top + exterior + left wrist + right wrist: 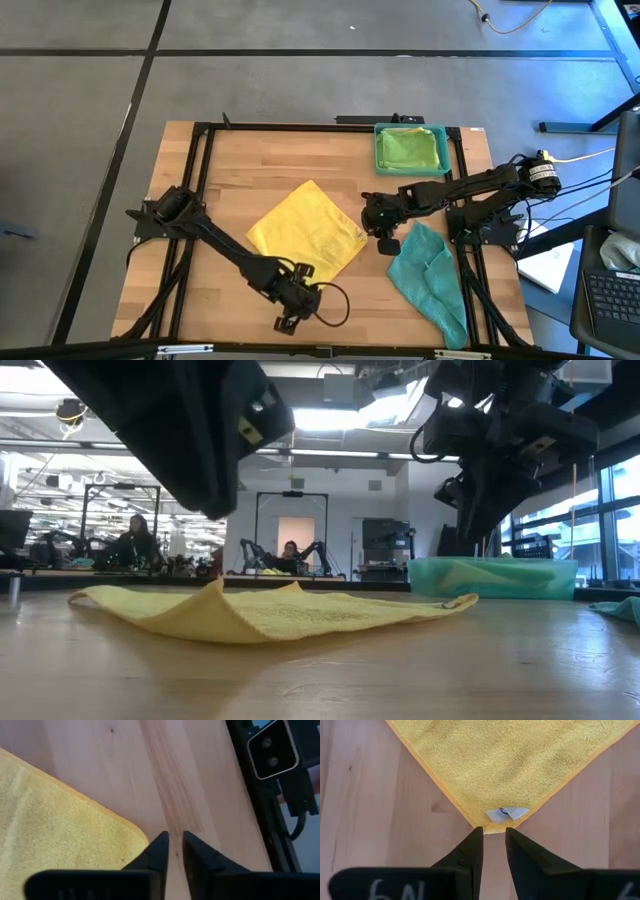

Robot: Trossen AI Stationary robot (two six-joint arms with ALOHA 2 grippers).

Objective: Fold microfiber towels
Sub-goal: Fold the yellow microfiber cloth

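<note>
A yellow microfiber towel (305, 232) lies spread as a diamond mid-table, one low ridge (215, 595) raised in it. My right gripper (493, 831) hovers above its right corner, where a white tag (506, 813) shows, fingers a narrow gap apart with nothing between them. My left gripper (174, 837) stands just beside the towel's near corner (140, 836), over bare wood, also narrowly open. A teal towel (430, 275) lies crumpled at the near right. A green towel (410, 150) lies in the tray.
The teal plastic tray (378, 150) stands at the far right. A black frame (200, 180) runs round the wooden table (250, 170). The low camera's box (272, 750) sits on the near edge ahead of my left gripper. People sit in the room behind (135, 540).
</note>
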